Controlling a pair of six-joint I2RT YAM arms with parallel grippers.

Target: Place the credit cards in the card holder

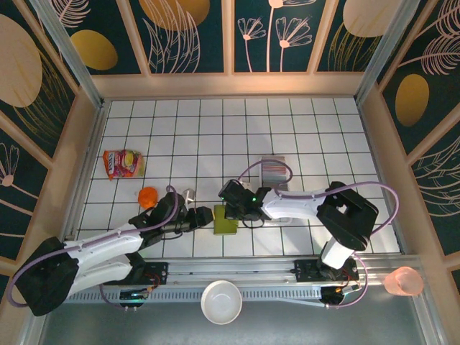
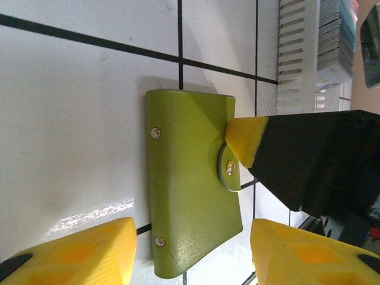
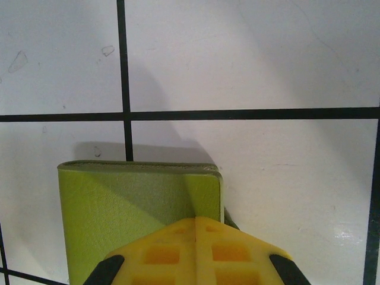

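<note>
The olive-green card holder (image 1: 225,218) lies closed and flat on the white tiled table, its snap tab (image 2: 230,168) fastened. My right gripper (image 1: 231,210) is shut, and its yellow tip (image 2: 244,138) rests on the holder's edge by the tab; its own camera sees the joined fingertips (image 3: 196,221) over the green cover (image 3: 130,202). My left gripper (image 2: 193,249) is open, one finger on each side of the holder's (image 2: 190,196) near end, with small gaps. The credit cards (image 1: 274,171) stand in a clear slotted tray (image 2: 297,53) behind the holder.
A red-and-green snack packet (image 1: 122,164) and an orange object (image 1: 148,195) lie to the left. A small metal item (image 1: 189,194) sits by the left arm. A white bowl (image 1: 221,302) and a pink cup (image 1: 402,282) stand below the table's near rail.
</note>
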